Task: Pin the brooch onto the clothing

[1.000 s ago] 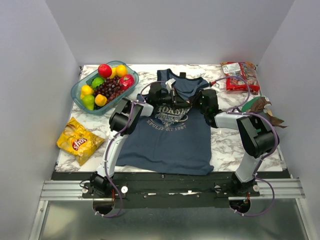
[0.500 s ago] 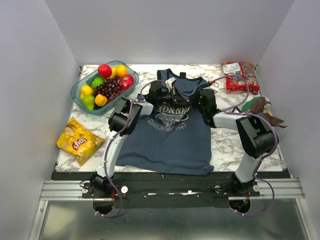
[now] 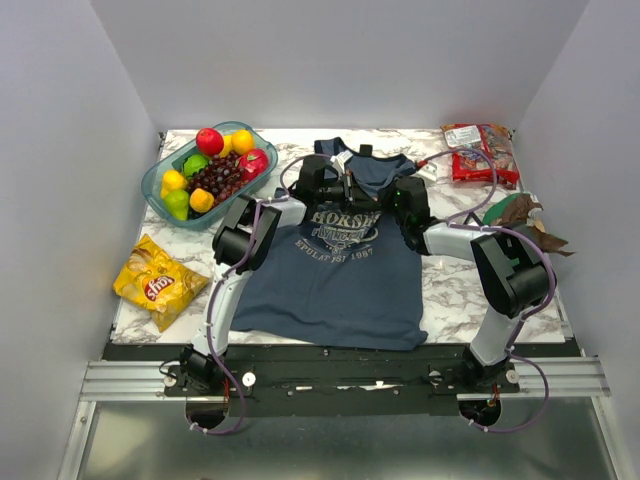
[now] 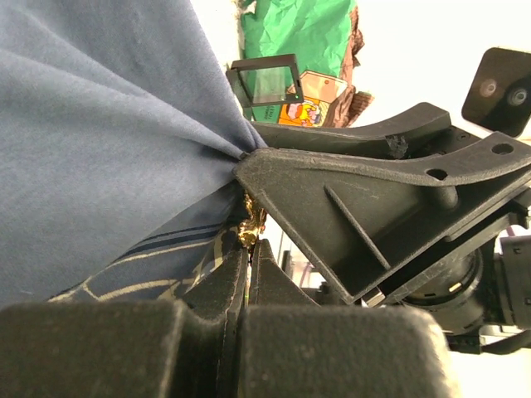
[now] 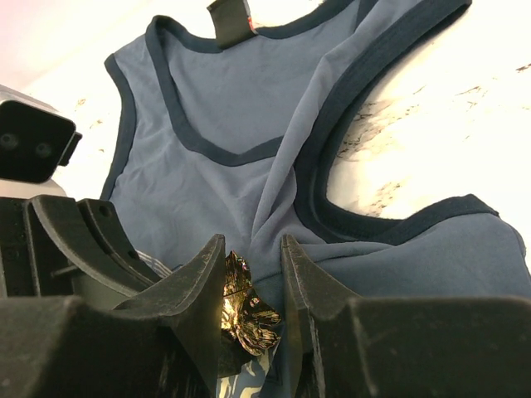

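This is a robotics lab test cell, not a home or a shop: plain pale walls point(image 3: 340, 60) box in a marble-patterned table point(image 3: 450, 290) on three sides. At its near edge a bare aluminium rail point(image 3: 130, 378) carries the bolted bases of the left arm point(image 3: 225, 290) and the right arm point(image 3: 510, 270), their cables looping in the open. What lies on the table reads as staged props: a tray of bright fruit point(image 3: 150, 190), a yellow crisp bag point(image 3: 160, 282), a red snack packet point(image 3: 480, 155) and a tank top point(image 3: 330, 285) spread flat.
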Action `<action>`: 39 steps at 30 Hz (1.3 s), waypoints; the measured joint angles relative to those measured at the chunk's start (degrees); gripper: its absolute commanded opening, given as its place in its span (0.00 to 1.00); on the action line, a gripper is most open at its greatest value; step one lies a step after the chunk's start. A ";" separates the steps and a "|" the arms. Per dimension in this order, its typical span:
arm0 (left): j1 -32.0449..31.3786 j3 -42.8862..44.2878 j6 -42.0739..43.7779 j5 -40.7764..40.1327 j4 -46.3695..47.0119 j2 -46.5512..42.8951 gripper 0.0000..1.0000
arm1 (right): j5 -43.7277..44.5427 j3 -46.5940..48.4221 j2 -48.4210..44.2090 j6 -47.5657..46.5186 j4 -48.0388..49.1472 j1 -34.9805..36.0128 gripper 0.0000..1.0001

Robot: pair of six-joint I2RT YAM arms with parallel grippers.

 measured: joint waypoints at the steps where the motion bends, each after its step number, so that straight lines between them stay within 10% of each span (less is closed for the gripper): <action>1: -0.02 0.00 1.09 -0.22 -1.03 -0.46 0.00 | 0.15 0.15 0.00 0.02 -0.15 0.09 0.24; 15: -0.76 -4.61 15.34 -4.50 -11.13 -5.77 0.00 | 0.63 1.01 0.00 1.62 -4.81 0.94 0.26; 39: -1.81 -5.95 21.07 -0.39 -10.84 -5.84 0.00 | -10.49 2.82 -5.97 0.02 -13.20 -3.72 0.63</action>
